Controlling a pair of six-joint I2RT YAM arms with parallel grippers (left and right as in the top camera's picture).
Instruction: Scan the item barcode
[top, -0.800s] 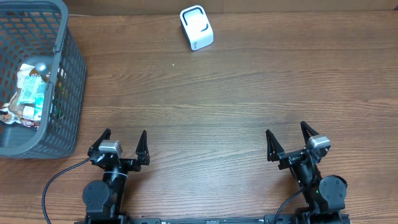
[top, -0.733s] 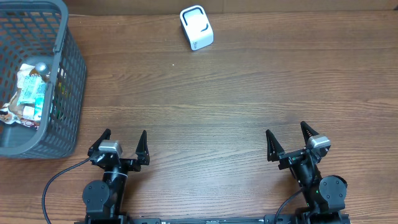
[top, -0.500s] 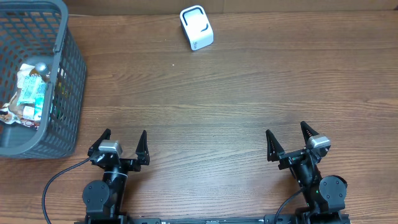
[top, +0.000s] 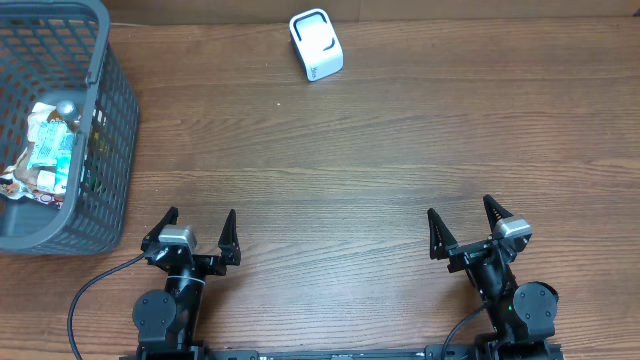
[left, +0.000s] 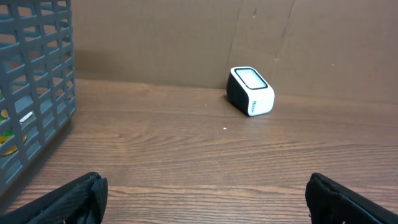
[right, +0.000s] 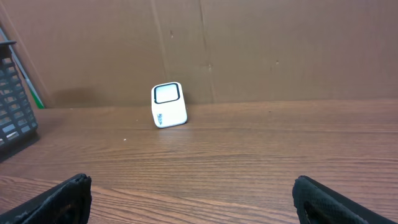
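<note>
Left end effector (top: 201, 216) and right end effector (top: 460, 208) are sitting released; you should be reaching top-down into the basket (top: 116, 110).

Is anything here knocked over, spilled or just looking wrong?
Nothing stands out. The white scanner sits slightly turned, the crumpled packets lie jumbled inside the grey basket, none spilled, and the left gripper and right gripper hang open, empty.
</note>
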